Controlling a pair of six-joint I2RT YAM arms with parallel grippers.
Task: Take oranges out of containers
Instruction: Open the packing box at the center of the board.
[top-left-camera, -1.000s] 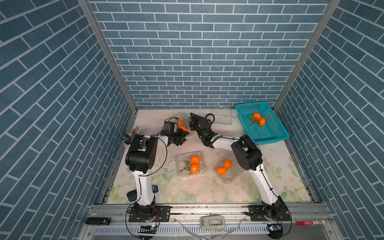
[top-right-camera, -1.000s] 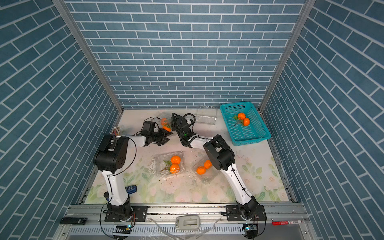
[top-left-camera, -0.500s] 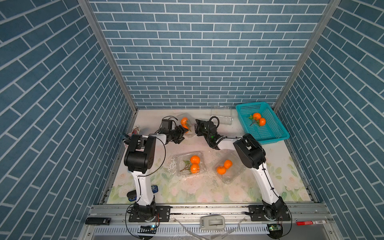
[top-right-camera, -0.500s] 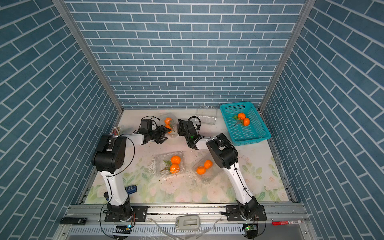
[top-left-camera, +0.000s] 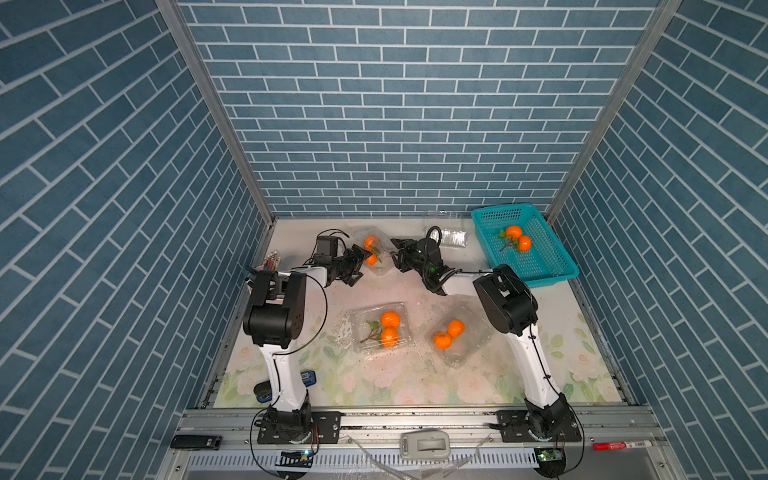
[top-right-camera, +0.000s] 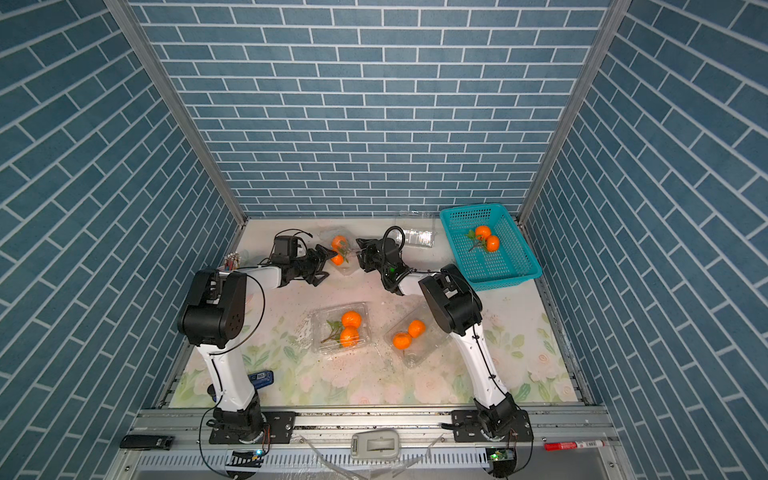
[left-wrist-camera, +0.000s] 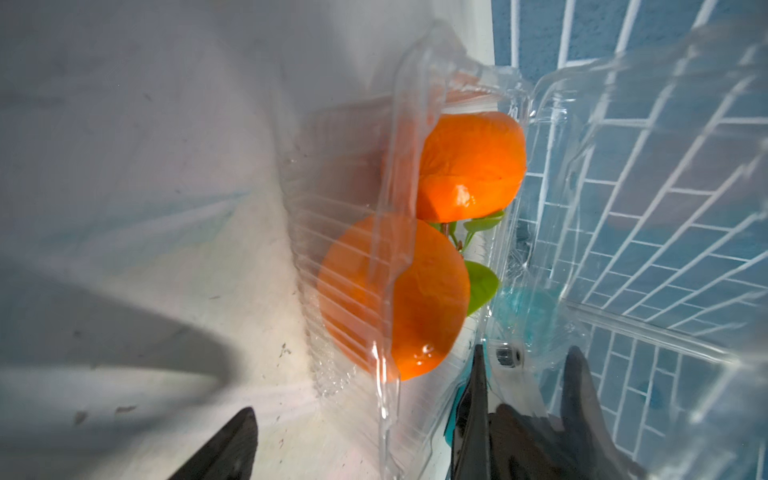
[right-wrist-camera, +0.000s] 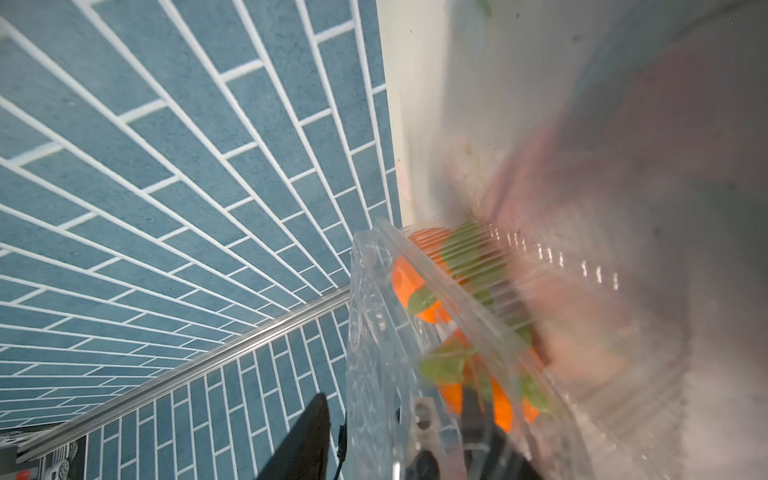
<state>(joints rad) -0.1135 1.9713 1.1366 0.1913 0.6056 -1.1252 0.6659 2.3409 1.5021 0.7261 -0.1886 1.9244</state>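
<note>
A clear container (top-left-camera: 380, 266) lies at the back of the table with its lid swung up and two oranges (top-left-camera: 371, 243) inside. My left gripper (top-left-camera: 358, 261) sits just left of it, open; in the left wrist view the container's rim (left-wrist-camera: 388, 374) passes between the spread fingers (left-wrist-camera: 224, 449) without being pinched, and the oranges (left-wrist-camera: 469, 166) lie ahead. My right gripper (top-left-camera: 397, 255) is at the container's right side, open, with the raised lid (right-wrist-camera: 374, 353) between its fingers (right-wrist-camera: 303, 436). Two more containers (top-left-camera: 357, 328) (top-left-camera: 469, 345) at mid-table each hold two oranges (top-left-camera: 390, 328) (top-left-camera: 449, 334).
A teal basket (top-left-camera: 540, 266) at the back right holds two oranges (top-left-camera: 518, 237). A clear empty container (top-left-camera: 453, 237) lies by the back wall. A pencil cup (top-left-camera: 272, 262) stands at the left edge, and a small blue object (top-left-camera: 307, 376) lies near the left arm's base.
The left gripper went from half open to wide open and drew back left. The right gripper opened further and shifted right. The back container now shows between the two grippers.
</note>
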